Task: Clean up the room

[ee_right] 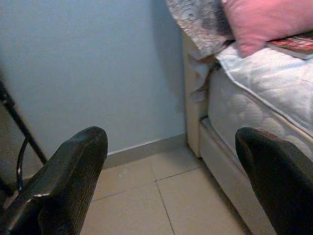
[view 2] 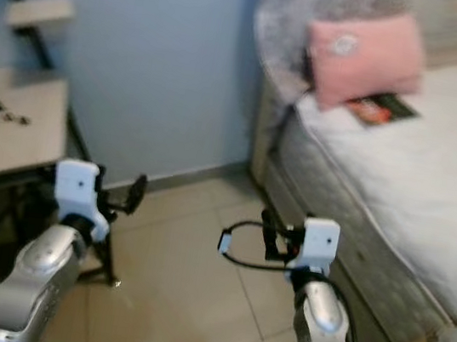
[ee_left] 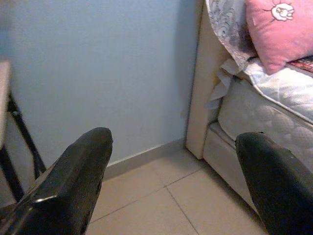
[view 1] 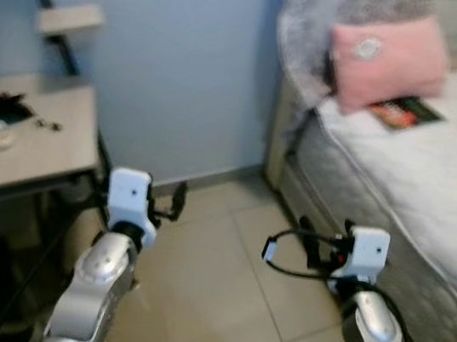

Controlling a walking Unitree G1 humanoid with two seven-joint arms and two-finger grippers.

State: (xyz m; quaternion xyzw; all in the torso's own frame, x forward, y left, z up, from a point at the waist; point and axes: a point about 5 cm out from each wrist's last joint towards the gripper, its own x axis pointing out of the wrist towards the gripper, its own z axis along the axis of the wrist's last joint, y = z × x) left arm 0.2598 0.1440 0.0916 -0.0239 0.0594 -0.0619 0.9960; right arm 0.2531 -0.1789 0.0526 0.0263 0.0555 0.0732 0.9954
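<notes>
- Clutter sits on the desk (view 1: 42, 152) at your far left: a dark tangle (view 1: 4, 108), a few small bits beside it and a pale flat item at the near edge. All of it is too blurred to name.
- Your left gripper (view 1: 174, 202) hangs over the tiled floor (view 1: 215, 264) just off the desk's corner. Its wrist view shows the two fingers (ee_left: 73, 176) spread wide with nothing between them.
- Your right gripper (view 1: 309, 239) hangs near the bed (view 1: 434, 176), fingers (ee_right: 68, 171) just as wide apart and empty.
- The pillow (view 1: 387, 61) is the likely thing to tidy. It leans at the head of the bed, against a grey patterned cover (view 1: 320, 21) and partly over a book (view 1: 405, 114).
- Expect the pillow to be light, soft and floppy; it will sag from a corner pinch, so take it mid-edge with a deep bite.
- Expect the book to be stiff, thin and slippery on the quilt. Take hold of its free edge, away from the pillow.
- Hard to make out: how much of the book lies under the pillow, what lies under the desk in shadow, and the items cut off at the bottom right corner of the head views.
</notes>
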